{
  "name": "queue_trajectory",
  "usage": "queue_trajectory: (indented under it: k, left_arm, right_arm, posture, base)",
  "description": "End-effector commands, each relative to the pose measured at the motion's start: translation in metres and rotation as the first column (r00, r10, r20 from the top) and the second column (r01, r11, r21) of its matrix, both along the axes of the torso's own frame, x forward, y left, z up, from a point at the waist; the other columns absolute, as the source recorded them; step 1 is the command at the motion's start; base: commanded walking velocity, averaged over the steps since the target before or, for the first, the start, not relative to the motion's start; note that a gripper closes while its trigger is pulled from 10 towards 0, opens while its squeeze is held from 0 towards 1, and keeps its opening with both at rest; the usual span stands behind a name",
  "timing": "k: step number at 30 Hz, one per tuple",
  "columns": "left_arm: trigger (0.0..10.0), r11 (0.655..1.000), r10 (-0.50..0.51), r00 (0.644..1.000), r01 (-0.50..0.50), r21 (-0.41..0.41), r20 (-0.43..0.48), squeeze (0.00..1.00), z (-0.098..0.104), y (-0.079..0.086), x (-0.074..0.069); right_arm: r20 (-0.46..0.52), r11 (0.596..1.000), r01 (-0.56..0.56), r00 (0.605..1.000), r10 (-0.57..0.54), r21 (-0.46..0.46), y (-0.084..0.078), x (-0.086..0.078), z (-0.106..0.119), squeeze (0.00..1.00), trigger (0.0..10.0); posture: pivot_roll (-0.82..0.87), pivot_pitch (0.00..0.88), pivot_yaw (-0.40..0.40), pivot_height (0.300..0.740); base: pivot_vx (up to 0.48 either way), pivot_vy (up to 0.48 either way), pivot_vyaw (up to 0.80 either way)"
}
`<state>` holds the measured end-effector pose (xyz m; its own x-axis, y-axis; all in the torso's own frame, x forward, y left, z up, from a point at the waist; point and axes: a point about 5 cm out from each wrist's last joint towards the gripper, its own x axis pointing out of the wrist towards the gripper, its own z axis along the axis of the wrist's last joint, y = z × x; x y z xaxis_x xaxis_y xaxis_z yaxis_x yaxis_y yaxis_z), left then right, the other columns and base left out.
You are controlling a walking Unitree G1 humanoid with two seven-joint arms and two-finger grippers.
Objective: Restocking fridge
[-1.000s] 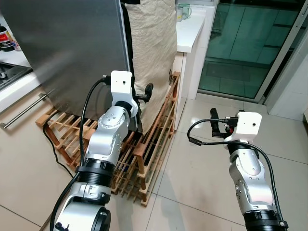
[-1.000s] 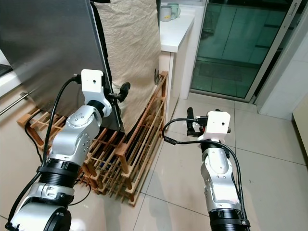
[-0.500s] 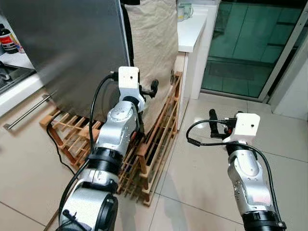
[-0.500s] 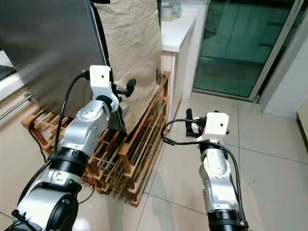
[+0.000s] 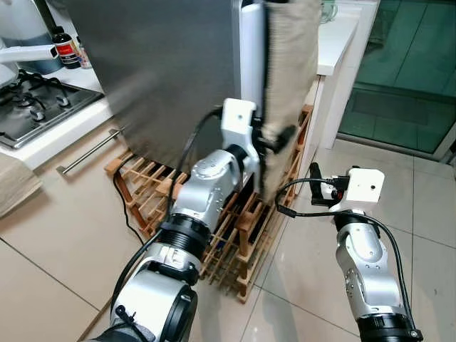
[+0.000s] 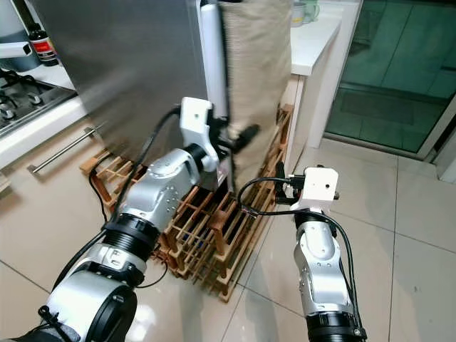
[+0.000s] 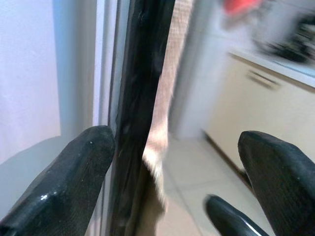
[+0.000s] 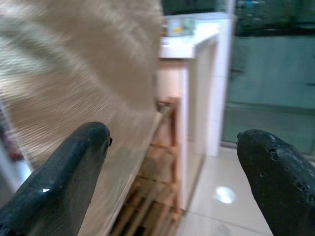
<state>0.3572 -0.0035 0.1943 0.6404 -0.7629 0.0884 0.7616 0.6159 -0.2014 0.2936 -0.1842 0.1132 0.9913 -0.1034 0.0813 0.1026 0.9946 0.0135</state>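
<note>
The fridge's steel side wall stands ahead on the left, with a white strip point(image 5: 251, 64) along its right edge. A beige cloth point(image 5: 292, 57) hangs just beyond that edge. My left gripper point(image 5: 281, 137) is raised at the door's edge. In the left wrist view its fingers point(image 7: 74, 187) are open, spread either side of the black door seal point(image 7: 140, 98). My right gripper point(image 5: 318, 187) is held over the tiled floor to the right, open, holding nothing, and faces the cloth point(image 8: 74, 73).
A wooden slatted rack point(image 5: 235, 235) lies on the floor below the fridge, with a black cable point(image 5: 132, 214) beside it. A gas hob point(image 5: 35, 107) and a dark bottle point(image 5: 65, 48) are at the left. A white counter point(image 5: 335, 35) and a glass door point(image 5: 406, 64) lie to the right.
The whole picture has shifted, so the camera turned left and the hob came into view. My left arm has reached further forward to the door's edge, where a white strip now shows.
</note>
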Motion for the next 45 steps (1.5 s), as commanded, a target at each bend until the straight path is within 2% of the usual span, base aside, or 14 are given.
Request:
queue_trajectory:
  k: [1, 4, 9, 10, 12, 17, 18, 19, 20, 25, 27, 33, 39, 45]
  left_arm:
    - [10.0, 0.971, -0.204, 0.979, 0.204, -0.124, 0.019, 0.00, 0.024, -0.068, -0.030]
    - [10.0, 0.962, -0.236, 0.970, 0.241, -0.129, 0.052, 0.00, 0.029, -0.076, -0.036]
    - [10.0, 0.980, -0.129, 0.990, 0.137, -0.146, 0.062, 0.00, 0.033, -0.042, -0.017]
    - [10.0, 0.989, -0.048, 0.997, 0.057, -0.133, 0.065, 0.00, 0.028, -0.016, -0.009]
    - [10.0, 0.992, -0.012, 0.998, 0.020, -0.125, 0.068, 0.00, 0.026, -0.005, -0.007]
    - [10.0, 0.964, 0.256, 0.966, -0.252, -0.079, 0.039, 0.00, 0.000, 0.077, -0.001]
    - [10.0, 0.935, 0.350, 0.936, -0.346, -0.079, 0.036, 0.00, -0.007, 0.112, -0.008]
    - [10.0, 0.935, 0.350, 0.936, -0.346, -0.079, 0.036, 0.00, -0.007, 0.112, -0.008]
    - [10.0, 0.890, 0.451, 0.892, -0.446, -0.090, 0.037, 0.00, -0.011, 0.148, -0.017]
    - [10.0, 0.824, 0.567, 0.822, -0.562, -0.078, 0.064, 0.00, -0.014, 0.195, -0.039]
    - [10.0, 0.762, 0.647, 0.756, -0.645, -0.056, 0.095, 0.00, -0.017, 0.220, -0.060]
    - [10.0, 0.688, 0.704, 0.686, -0.723, 0.064, 0.181, 0.00, -0.031, 0.222, -0.089]
    - [10.0, 0.680, 0.722, 0.679, -0.732, 0.043, 0.135, 0.00, -0.031, 0.201, -0.086]
    - [10.0, 0.607, 0.789, 0.610, -0.793, 0.061, 0.075, 0.00, -0.038, 0.201, -0.087]
  right_arm:
    - [0.003, 0.999, 0.032, 0.999, -0.032, 0.007, -0.007, -0.003, 0.001, 0.00, 10.0]
    - [-0.001, 1.000, 0.030, 1.000, -0.030, 0.000, -0.008, -0.007, 0.001, 0.00, 10.0]
    - [-0.010, 1.000, -0.022, 1.000, 0.022, -0.010, 0.002, -0.011, 0.000, 0.00, 10.0]
    - [-0.011, 1.000, -0.028, 1.000, 0.028, -0.008, 0.002, -0.009, 0.000, 0.00, 10.0]
    - [-0.012, 1.000, -0.028, 1.000, 0.028, -0.007, 0.002, -0.009, 0.001, 0.00, 10.0]
    - [-0.040, 0.998, -0.028, 0.999, 0.030, 0.049, 0.002, -0.001, -0.002, 0.00, 10.0]
    - [-0.047, 0.998, -0.033, 0.998, 0.036, 0.059, 0.001, 0.003, -0.003, 0.00, 10.0]
    - [-0.047, 0.998, -0.033, 0.998, 0.036, 0.059, 0.001, 0.003, -0.003, 0.00, 10.0]
    - [-0.052, 0.997, -0.044, 0.998, 0.047, 0.067, 0.002, 0.009, -0.003, 0.00, 10.0]
    - [-0.050, 0.993, -0.083, 0.995, 0.087, 0.080, 0.007, 0.019, 0.000, 0.00, 10.0]
    - [-0.050, 0.989, -0.131, 0.990, 0.135, 0.074, 0.013, 0.028, 0.003, 0.00, 10.0]
    - [-0.064, 0.955, -0.245, 0.964, 0.259, 0.166, 0.034, 0.039, 0.001, 0.00, 10.0]
    - [-0.056, 0.915, -0.360, 0.925, 0.375, 0.180, 0.054, 0.036, -0.001, 0.00, 10.0]
    - [-0.051, 0.907, -0.372, 0.920, 0.388, 0.198, 0.056, 0.037, -0.001, 0.00, 10.0]
  posture:
    - [-0.29, 0.000, 0.153, 0.740]
    - [-0.30, 0.000, 0.156, 0.740]
    - [-0.29, 0.000, 0.135, 0.740]
    - [-0.27, 0.000, 0.119, 0.740]
    - [-0.26, 0.000, 0.115, 0.740]
    - [-0.20, 0.000, 0.092, 0.740]
    - [-0.17, 0.000, 0.082, 0.740]
    - [-0.17, 0.000, 0.082, 0.740]
    - [-0.15, 0.000, 0.074, 0.740]
    - [-0.09, 0.000, 0.045, 0.740]
    - [-0.05, 0.000, 0.016, 0.740]
    - [-0.01, 0.000, -0.037, 0.740]
    - [-0.02, 0.000, -0.033, 0.740]
    - [-0.04, 0.000, -0.014, 0.740]
  base:
    - [0.000, 0.000, 0.00]
    - [0.000, 0.000, 0.00]
    - [0.000, 0.000, 0.00]
    - [0.000, 0.000, 0.00]
    - [0.000, 0.000, 0.00]
    - [0.000, 0.000, 0.00]
    - [0.000, 0.000, 0.00]
    - [0.000, 0.000, 0.00]
    - [0.000, 0.000, 0.00]
    - [0.000, 0.000, 0.27]
    - [0.000, 0.000, 0.66]
    - [0.000, 0.000, 0.63]
    - [0.000, 0.000, 0.60]
    - [0.000, -0.240, 0.60]
